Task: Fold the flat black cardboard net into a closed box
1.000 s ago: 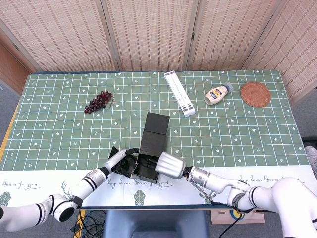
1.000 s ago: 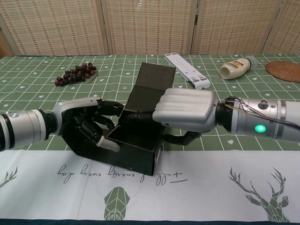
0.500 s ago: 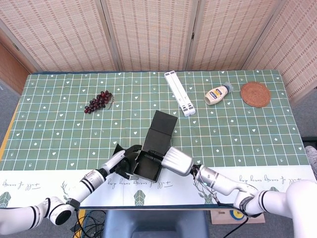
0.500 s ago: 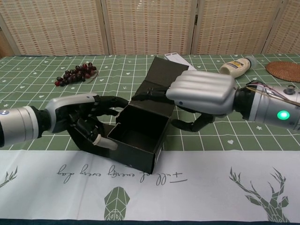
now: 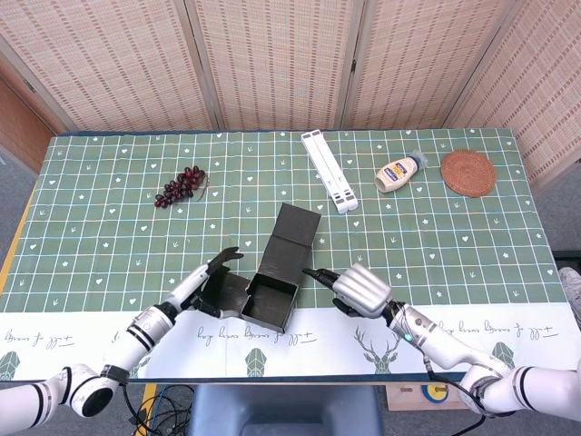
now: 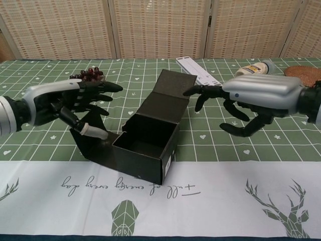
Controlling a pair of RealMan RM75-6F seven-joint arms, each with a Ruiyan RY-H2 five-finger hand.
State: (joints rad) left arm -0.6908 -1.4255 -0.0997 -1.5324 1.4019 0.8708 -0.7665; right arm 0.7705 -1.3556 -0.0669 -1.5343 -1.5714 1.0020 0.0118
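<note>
The black cardboard box stands near the table's front edge, its body formed and open on top. Its lid leans back away from me. A flat black flap lies out on its left. My left hand hovers just left of the box with fingers spread and holds nothing. My right hand hangs to the right of the box, fingers apart and pointing at the lid, clear of it.
A bunch of dark grapes lies at the back left. A white folded stand, a squeeze bottle and a woven coaster lie at the back right.
Both hands have let go of the box and pulled outward, left to the left, right to the right. The lid still leans open.
</note>
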